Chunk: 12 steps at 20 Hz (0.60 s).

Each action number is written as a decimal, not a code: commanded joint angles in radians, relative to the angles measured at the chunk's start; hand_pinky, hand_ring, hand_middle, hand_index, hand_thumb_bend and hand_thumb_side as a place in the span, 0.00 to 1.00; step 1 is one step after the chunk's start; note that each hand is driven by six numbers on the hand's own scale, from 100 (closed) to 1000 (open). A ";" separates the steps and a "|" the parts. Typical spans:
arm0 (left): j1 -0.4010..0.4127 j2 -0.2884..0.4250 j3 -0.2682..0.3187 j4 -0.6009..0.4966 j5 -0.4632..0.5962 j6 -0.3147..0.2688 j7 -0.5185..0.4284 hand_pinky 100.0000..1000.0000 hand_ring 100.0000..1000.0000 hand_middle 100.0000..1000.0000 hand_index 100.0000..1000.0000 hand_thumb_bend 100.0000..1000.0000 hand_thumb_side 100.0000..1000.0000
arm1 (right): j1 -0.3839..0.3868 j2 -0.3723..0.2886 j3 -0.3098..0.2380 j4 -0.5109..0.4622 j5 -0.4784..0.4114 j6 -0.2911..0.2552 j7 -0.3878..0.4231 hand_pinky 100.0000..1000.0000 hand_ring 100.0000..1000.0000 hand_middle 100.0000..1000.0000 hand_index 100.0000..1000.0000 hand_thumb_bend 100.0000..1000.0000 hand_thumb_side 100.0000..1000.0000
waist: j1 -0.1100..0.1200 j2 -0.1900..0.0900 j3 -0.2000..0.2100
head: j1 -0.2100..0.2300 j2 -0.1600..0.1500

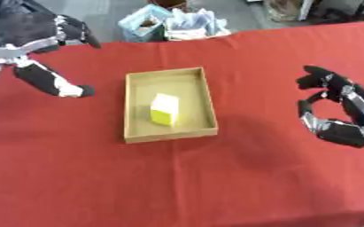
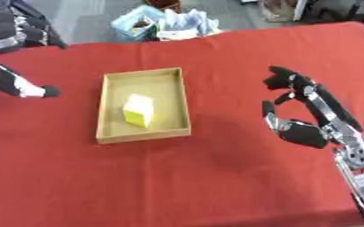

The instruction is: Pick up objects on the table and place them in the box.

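A shallow tan cardboard box (image 1: 129, 106) lies on the red tablecloth (image 1: 215, 177) near the middle. Inside it rests a yellow and white block (image 1: 164, 110), toward the box's lower half. My left hand (image 1: 39, 62) hovers at the upper left, well left of the box, fingers spread and holding nothing. My right hand (image 2: 305, 116) floats at the right, apart from the box, fingers relaxed and thumb out, nothing in it.
Beyond the table's far edge stand a light blue container (image 1: 141, 24) and some white bags (image 1: 191, 24) on the floor. The cloth around the box shows bare red surface.
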 commanded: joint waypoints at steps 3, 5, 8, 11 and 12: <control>0.105 0.061 0.125 -0.091 0.021 0.132 0.079 0.73 0.66 0.64 0.78 0.30 0.56 | -0.003 -0.018 -0.015 -0.010 0.006 0.001 -0.008 0.59 0.79 0.75 0.96 0.00 0.19 | -0.006 -0.015 0.011 | -0.011 -0.015; 0.156 0.057 0.166 -0.108 0.021 0.174 0.103 0.72 0.64 0.63 0.78 0.27 0.57 | -0.002 -0.017 -0.017 -0.010 0.006 0.002 -0.011 0.59 0.79 0.75 0.96 0.00 0.19 | -0.008 -0.015 0.015 | -0.014 -0.016; 0.231 0.040 0.222 -0.133 0.023 0.232 0.144 0.71 0.62 0.62 0.77 0.22 0.57 | 0.000 -0.015 -0.019 -0.010 0.005 0.002 -0.013 0.59 0.79 0.75 0.96 0.00 0.20 | -0.012 -0.013 0.021 | -0.018 -0.015; 0.298 0.012 0.267 -0.158 0.037 0.280 0.189 0.70 0.59 0.60 0.77 0.16 0.57 | 0.000 -0.013 -0.021 -0.011 0.005 0.003 -0.015 0.59 0.78 0.75 0.96 0.00 0.20 | -0.016 -0.011 0.024 | -0.021 -0.015; 0.317 0.001 0.279 -0.166 0.049 0.292 0.206 0.70 0.58 0.60 0.77 0.15 0.57 | 0.000 -0.011 -0.022 -0.011 0.005 0.003 -0.016 0.59 0.78 0.75 0.96 0.00 0.20 | -0.017 -0.011 0.025 | -0.022 -0.014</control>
